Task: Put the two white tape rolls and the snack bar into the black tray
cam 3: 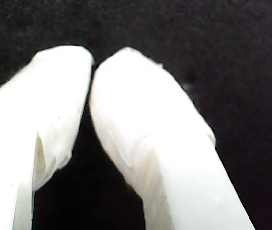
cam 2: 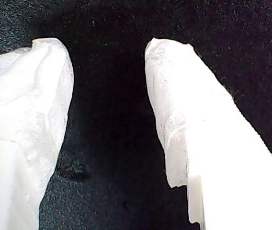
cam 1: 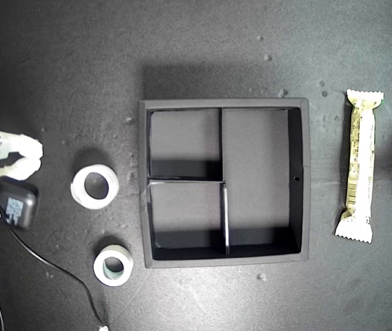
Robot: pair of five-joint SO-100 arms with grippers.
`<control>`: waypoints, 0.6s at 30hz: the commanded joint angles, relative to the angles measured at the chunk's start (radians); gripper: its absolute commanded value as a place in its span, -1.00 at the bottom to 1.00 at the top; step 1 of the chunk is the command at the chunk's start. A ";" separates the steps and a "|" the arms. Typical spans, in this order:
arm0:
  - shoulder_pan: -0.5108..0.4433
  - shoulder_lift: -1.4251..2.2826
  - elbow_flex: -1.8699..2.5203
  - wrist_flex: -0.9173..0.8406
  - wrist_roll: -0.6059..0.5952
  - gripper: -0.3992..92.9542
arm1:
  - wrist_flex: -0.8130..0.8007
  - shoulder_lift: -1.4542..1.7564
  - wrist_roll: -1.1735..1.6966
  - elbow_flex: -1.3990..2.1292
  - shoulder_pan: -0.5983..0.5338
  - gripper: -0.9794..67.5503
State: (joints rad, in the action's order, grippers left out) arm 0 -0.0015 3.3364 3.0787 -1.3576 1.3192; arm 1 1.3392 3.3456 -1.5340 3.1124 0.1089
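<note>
Exterior view: snack bar wrapper's print is too small to read.

Exterior view: even overhead light is falling on a dark mat; the tray walls are casting shadows along each compartment's lower edge. The snack bar is showing bright, nearly overexposed. Focus is holding sharp across the frame. Both wrist views: white fingers are blowing out; the second is reading soft, out of focus.
</note>
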 commanded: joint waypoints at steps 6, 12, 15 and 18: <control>0.025 0.052 0.060 0.040 0.236 -0.99 | -0.031 0.005 0.173 0.011 0.117 -0.98; 0.026 0.052 0.060 0.040 0.235 -0.99 | -0.031 -0.002 0.167 0.011 0.114 -0.98; 0.018 0.052 0.060 0.069 0.189 -0.99 | -0.029 0.003 0.167 0.011 0.112 -0.98; -0.014 0.052 0.060 0.135 0.141 -0.99 | -0.061 0.003 0.176 0.011 0.118 -0.98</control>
State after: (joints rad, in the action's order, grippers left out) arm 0 0.0031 3.3364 3.0802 -1.2763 1.4941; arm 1 1.3070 3.3456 -1.5340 3.1124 0.2209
